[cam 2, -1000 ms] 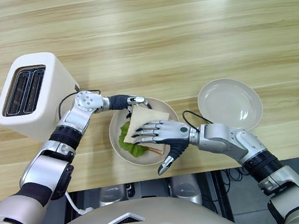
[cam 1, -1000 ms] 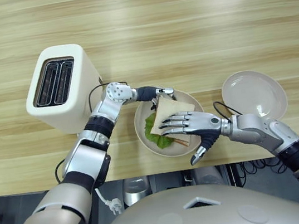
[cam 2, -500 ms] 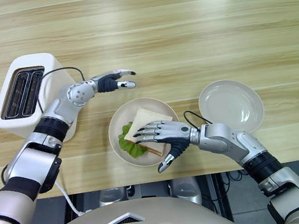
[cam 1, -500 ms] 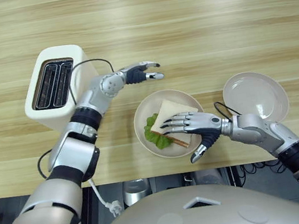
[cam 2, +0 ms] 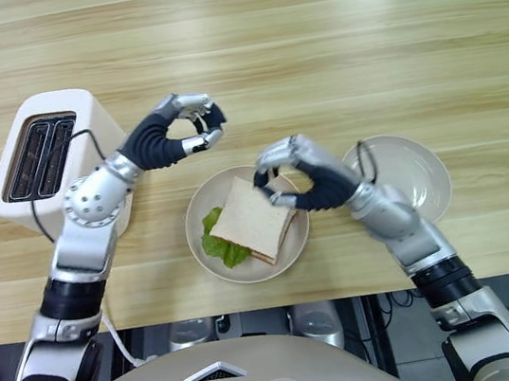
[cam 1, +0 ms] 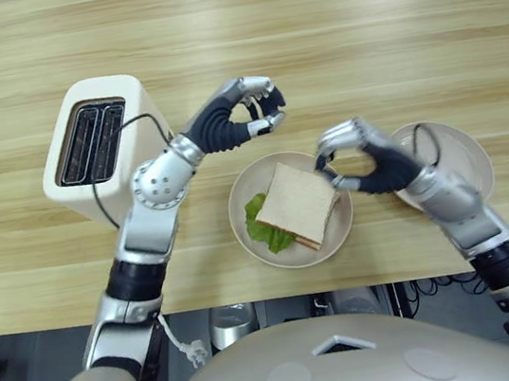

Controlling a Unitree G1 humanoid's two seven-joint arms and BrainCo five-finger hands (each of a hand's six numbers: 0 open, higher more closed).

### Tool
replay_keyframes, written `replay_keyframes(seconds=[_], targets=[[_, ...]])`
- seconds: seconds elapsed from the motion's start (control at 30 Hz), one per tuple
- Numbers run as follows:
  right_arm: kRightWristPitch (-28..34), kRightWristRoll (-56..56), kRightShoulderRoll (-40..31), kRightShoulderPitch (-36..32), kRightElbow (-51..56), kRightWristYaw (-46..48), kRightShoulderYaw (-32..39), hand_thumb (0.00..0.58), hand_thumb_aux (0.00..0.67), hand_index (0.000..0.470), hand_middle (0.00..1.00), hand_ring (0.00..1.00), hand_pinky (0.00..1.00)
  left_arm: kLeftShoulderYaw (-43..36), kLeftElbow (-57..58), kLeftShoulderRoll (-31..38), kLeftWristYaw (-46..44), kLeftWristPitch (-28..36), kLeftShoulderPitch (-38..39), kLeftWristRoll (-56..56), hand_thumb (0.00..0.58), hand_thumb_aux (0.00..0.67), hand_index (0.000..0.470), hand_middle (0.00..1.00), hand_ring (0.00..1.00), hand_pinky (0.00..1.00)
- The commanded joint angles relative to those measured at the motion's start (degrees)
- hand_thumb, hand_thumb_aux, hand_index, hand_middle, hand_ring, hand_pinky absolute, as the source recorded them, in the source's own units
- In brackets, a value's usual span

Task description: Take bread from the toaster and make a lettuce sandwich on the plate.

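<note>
A sandwich (cam 1: 296, 205) of white bread lies on the round beige plate (cam 1: 250, 234), with green lettuce (cam 1: 266, 232) sticking out at its left edge. The cream toaster (cam 1: 98, 147) stands to the left, its two slots dark. My left hand (cam 1: 248, 115) hovers above the table just behind the plate, fingers curled, holding nothing. My right hand (cam 1: 357, 156) is raised at the plate's right edge, fingers curled, clear of the bread.
A second beige plate (cam 1: 460, 155) with nothing on it sits at the right, partly behind my right forearm. My left arm's black cable (cam 1: 157, 128) loops beside the toaster. Bare wooden table stretches behind; the table's front edge runs just below the plates.
My right hand lifted off the sandwich, swung up to the right and curled. My left hand left the bread, rose behind the plate and curled its fingers. The sandwich lies uncovered.
</note>
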Motion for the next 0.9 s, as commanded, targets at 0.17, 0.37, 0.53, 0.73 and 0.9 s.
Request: replay_keyframes(seconds=[0.17, 0.37, 0.53, 0.73, 0.9], targets=[[10.5, 16.5, -8.1, 4.1, 2.5, 19.0, -2.5, 0.58, 0.67, 0.46, 1.0, 1.0, 1.0, -1.8, -12.7, 11.2, -14.4, 4.5, 17.3, -10.0, 0.58, 0.67, 0.46, 1.0, 1.0, 1.0], [17.5, 14.2, -14.9, 11.6, 5.7, 34.8, 1.1, 0.58, 0.67, 0.46, 1.0, 1.0, 1.0, -4.0, -9.1, 23.2, -22.5, 0.1, 30.0, -7.2, 0.58, 0.67, 0.46, 1.0, 1.0, 1.0], [21.1, 7.2, -16.8, 13.3, 5.2, 38.8, 2.1, 0.58, 0.67, 0.46, 1.0, 1.0, 1.0, -5.4, -9.4, 28.1, -24.4, -1.3, 34.1, -2.2, 0.58, 0.67, 0.46, 1.0, 1.0, 1.0], [21.3, 0.6, -13.4, 12.4, 4.1, 38.3, 3.2, 0.58, 0.67, 0.46, 1.0, 1.0, 1.0, -8.3, -3.1, 27.1, -22.2, -3.8, 30.7, 6.3, 0.58, 0.67, 0.46, 1.0, 1.0, 1.0], [20.1, -6.1, -9.2, 10.3, 5.8, 36.0, 4.1, 0.58, 0.67, 0.46, 1.0, 1.0, 1.0, -11.4, 3.7, 21.6, -16.6, -6.8, 24.9, 14.2, 0.58, 0.67, 0.46, 1.0, 1.0, 1.0]])
